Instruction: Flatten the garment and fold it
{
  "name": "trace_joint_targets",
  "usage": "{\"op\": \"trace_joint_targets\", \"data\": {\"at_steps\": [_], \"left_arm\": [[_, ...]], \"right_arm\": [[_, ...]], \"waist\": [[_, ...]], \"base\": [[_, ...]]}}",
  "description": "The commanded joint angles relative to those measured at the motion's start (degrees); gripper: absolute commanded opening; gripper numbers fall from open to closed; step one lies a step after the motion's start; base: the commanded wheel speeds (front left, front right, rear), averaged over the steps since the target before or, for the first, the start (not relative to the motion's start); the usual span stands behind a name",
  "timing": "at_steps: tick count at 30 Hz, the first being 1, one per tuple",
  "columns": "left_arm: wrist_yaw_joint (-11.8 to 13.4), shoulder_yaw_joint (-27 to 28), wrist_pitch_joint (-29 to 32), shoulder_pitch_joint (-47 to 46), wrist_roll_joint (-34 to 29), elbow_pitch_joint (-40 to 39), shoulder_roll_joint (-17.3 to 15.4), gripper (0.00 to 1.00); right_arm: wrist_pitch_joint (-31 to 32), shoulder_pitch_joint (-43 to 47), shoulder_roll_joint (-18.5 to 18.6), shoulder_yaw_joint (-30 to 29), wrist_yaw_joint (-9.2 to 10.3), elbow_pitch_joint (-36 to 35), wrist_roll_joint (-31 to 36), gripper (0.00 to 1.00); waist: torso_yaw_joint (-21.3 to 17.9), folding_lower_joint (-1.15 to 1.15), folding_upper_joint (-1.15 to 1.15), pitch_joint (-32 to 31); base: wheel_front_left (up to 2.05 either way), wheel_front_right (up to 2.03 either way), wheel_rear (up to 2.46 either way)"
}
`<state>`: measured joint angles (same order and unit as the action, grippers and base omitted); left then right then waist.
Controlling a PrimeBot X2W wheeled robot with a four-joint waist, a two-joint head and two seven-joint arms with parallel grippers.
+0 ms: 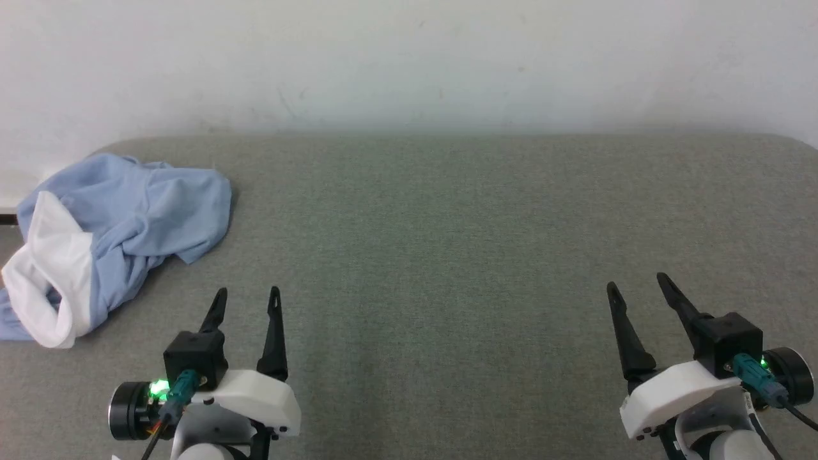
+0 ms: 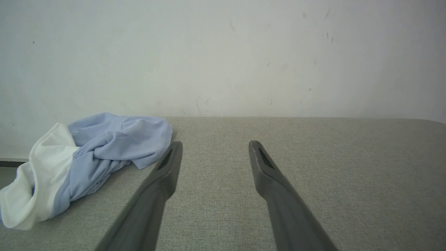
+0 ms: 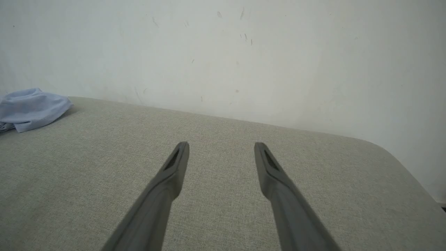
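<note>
Head view shows the garment (image 1: 128, 217) as a crumpled heap at the far left corner of the grey table (image 1: 447, 211), close to the wall. Its white part is toward the near left and the light blue cloth toward the far right, so its long axis runs diagonally. The left gripper (image 1: 248, 292) is over the table with its 2 fingers spread apart and nothing between them. The right gripper (image 1: 637, 281) is the same, parted and holding nothing. The garment lies ahead and to the left of the left gripper, near it but not touching, and well apart from the right gripper. I judge the left arm is the nearer of the 2 for the first reach, and the flattening is not yet begun.
</note>
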<state>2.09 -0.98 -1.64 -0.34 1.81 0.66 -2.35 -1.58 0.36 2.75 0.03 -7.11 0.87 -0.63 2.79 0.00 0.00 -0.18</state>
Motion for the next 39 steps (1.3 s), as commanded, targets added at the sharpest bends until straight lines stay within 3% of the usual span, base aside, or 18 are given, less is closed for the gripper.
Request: {"op": "trace_joint_targets", "data": {"at_steps": [1, 39], "left_arm": [[0.48, -0.16, -0.62, 0.26, 0.37, -0.05, -0.31, 1.0], [5.83, 0.72, -5.18, 4.22, 4.46, -2.71, -1.54, 1.0]], "right_arm": [[-0.48, 0.01, 0.02, -0.05, -0.06, 0.28, -0.38, 1.0], [-3.48, -0.75, 0.06, 3.27, -0.17, 1.86, -2.51, 1.0]], "waist": [[0.82, 0.0, 0.0, -0.07], [14.77, 0.0, 0.0, -0.97]], "base": [[0.0, 0.0, 0.0], [0.0, 0.0, 0.0]]}}
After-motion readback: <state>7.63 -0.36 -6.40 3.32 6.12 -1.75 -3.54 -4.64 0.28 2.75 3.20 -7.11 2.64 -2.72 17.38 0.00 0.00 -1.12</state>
